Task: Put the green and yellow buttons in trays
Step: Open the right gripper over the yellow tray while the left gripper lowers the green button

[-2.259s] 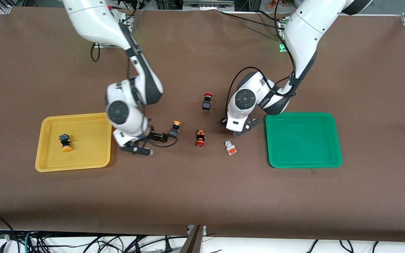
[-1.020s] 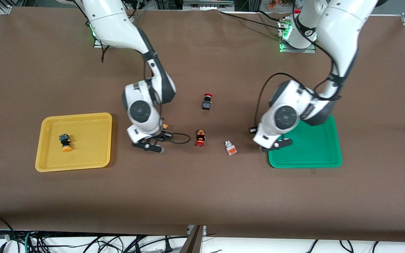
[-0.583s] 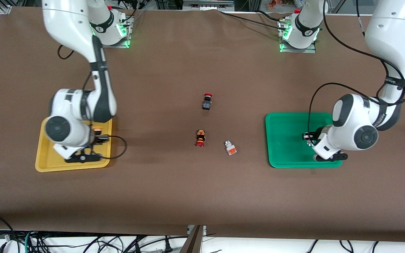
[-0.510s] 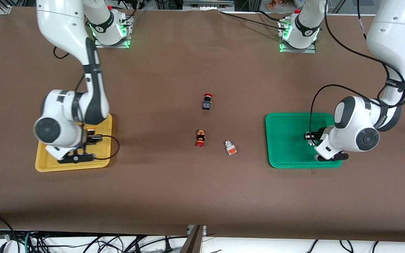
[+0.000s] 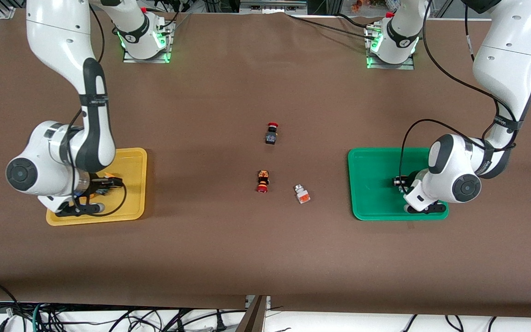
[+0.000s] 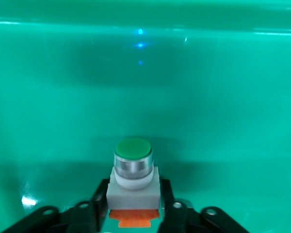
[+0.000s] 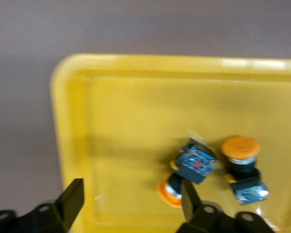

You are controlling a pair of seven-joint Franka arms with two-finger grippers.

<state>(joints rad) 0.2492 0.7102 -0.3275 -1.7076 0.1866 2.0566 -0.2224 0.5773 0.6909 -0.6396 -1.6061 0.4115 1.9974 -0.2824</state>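
My left gripper (image 6: 133, 203) is opening around a green button (image 6: 133, 170) with a white body and an orange tab, low over the green tray (image 6: 223, 107). In the front view this gripper (image 5: 400, 181) is over the green tray (image 5: 374, 175). My right gripper (image 7: 131, 204) is open and empty over the yellow tray (image 7: 116, 121), where two yellow buttons (image 7: 191, 167) (image 7: 242, 167) lie side by side. In the front view the right gripper (image 5: 94, 192) is over the yellow tray (image 5: 132, 154) and hides those buttons. A white button (image 5: 301, 193) lies on the table between the trays.
Two red-capped dark switches lie mid-table, one (image 5: 271, 133) farther from the front camera, one (image 5: 262, 180) beside the loose white button. A brown cloth (image 5: 265, 258) covers the table.
My right gripper carried a yellow button over the yellow tray and has let it go beside the first one. My left gripper picked up the green button, carried it to the green tray and is now opening.
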